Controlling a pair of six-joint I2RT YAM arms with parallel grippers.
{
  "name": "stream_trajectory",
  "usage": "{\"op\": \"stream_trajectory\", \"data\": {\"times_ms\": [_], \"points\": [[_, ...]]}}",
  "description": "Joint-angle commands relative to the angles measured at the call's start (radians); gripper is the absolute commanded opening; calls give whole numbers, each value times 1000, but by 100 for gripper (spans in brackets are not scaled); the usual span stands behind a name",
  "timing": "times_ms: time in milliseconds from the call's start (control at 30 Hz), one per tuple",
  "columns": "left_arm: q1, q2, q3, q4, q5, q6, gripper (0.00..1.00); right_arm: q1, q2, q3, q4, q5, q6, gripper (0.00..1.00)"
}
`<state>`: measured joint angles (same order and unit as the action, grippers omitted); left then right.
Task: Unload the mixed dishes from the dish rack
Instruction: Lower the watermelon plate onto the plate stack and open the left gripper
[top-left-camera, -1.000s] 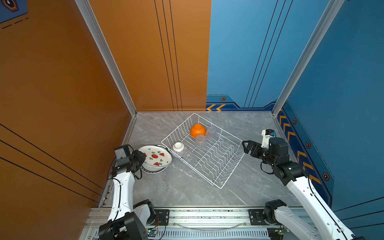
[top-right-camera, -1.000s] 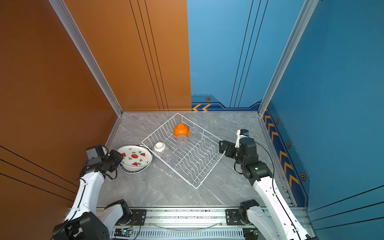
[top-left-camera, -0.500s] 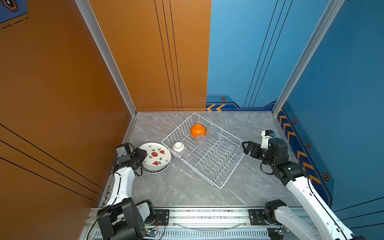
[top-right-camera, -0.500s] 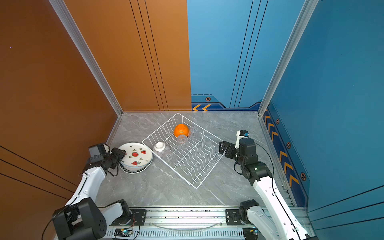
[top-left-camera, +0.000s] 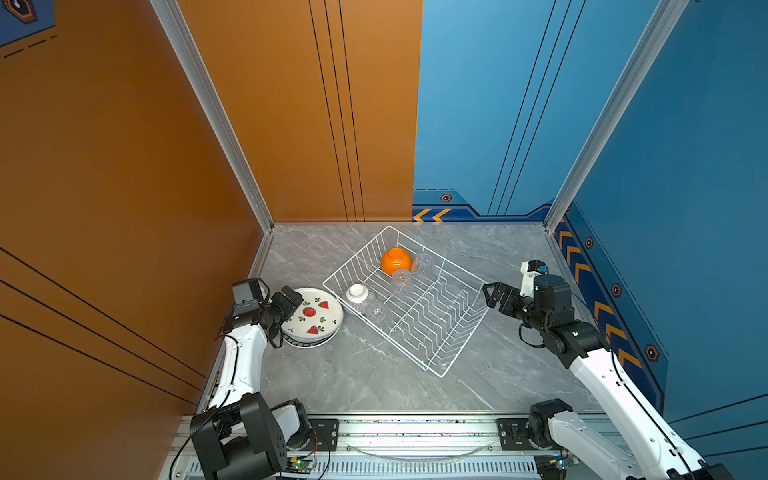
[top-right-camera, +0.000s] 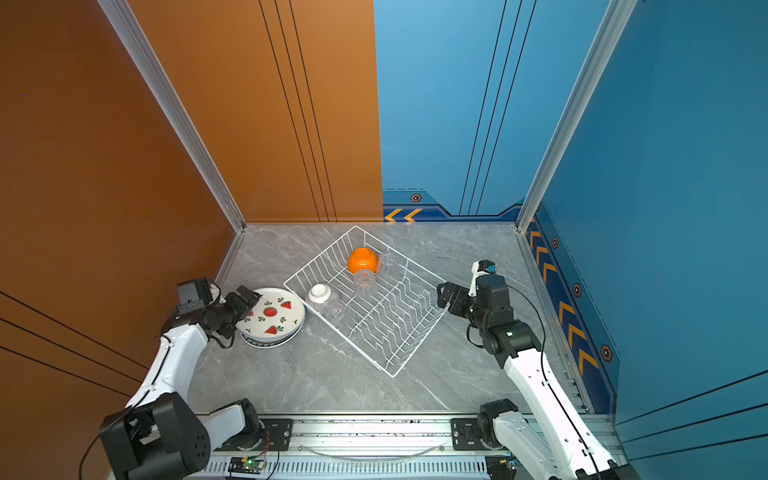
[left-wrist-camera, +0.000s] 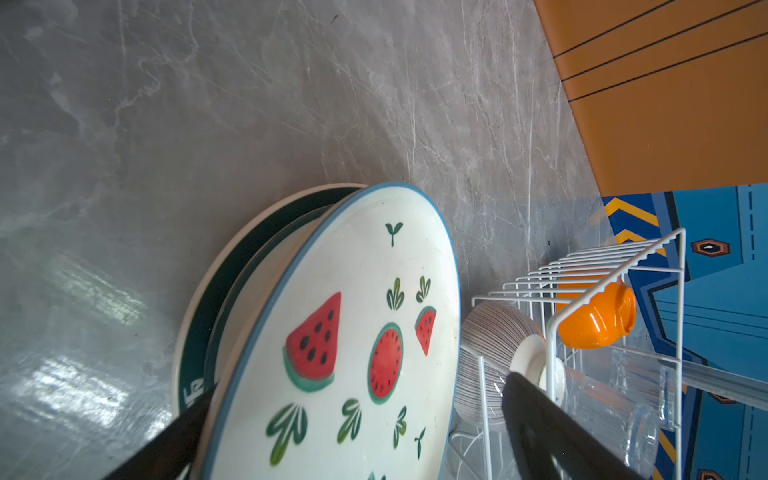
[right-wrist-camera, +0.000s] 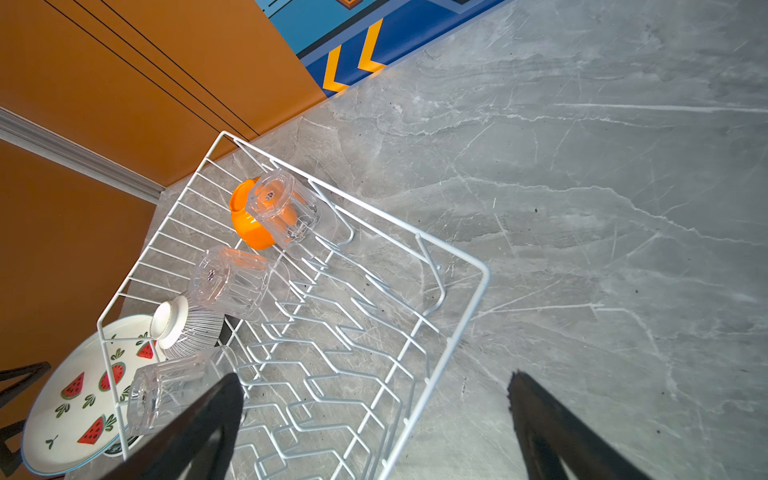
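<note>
Clock bearings are taken in a top view, 12 o'clock at the back wall.

- Left gripper (top-left-camera: 289, 300): jaws spread wide, straddling the 9 o'clock rim of the watermelon plate (top-left-camera: 316, 316) and gripping nothing.
- The watermelon plate lies face up on the teal-rimmed plate (top-left-camera: 305, 342). Both are on the table (top-left-camera: 374, 386), just outside the dish rack (top-left-camera: 428, 324) at its 9 o'clock corner.
- Right gripper (top-left-camera: 493, 294): jaws wide and empty, hovering just off the rack's 3 o'clock corner.
- Still in the rack:
  - the orange bowl (top-left-camera: 395, 261), upturned near the 12 o'clock corner;
  - the striped bowl (top-left-camera: 356, 293), foot up at the 9 o'clock corner;
  - three clear glasses (top-left-camera: 401, 280).
- The prong rows are bare.

Step in hand, as I read it: clear the left gripper off the stacked plate.

- Draw back toward 9 o'clock, level with the plate's rim. In the left wrist view one finger (left-wrist-camera: 183, 424) sits low by the gap between the two plates, so lifting first could tip the upper one.
- I can't tell whether that finger touches the rim, so go slowly until daylight shows.
- Rise only once both fingers are past the edge.
- The plate's 3 o'clock edge lies just beside the rack wire and the striped bowl, so push nothing that way.
- Keep your right gripper parked off the wire meanwhile.
</note>
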<state>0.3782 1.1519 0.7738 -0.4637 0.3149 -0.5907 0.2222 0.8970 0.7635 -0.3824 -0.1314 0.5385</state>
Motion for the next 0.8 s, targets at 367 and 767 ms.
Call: {"op": "stream_trajectory", "data": {"times_ms": [367, 767], "points": [[-16, 74, 73, -213, -36, 132, 98, 4, 151, 153, -127, 26, -165, 100], [-16, 174, 168, -319, -206, 169, 98, 39, 215, 227, -215, 82, -224, 100]]}}
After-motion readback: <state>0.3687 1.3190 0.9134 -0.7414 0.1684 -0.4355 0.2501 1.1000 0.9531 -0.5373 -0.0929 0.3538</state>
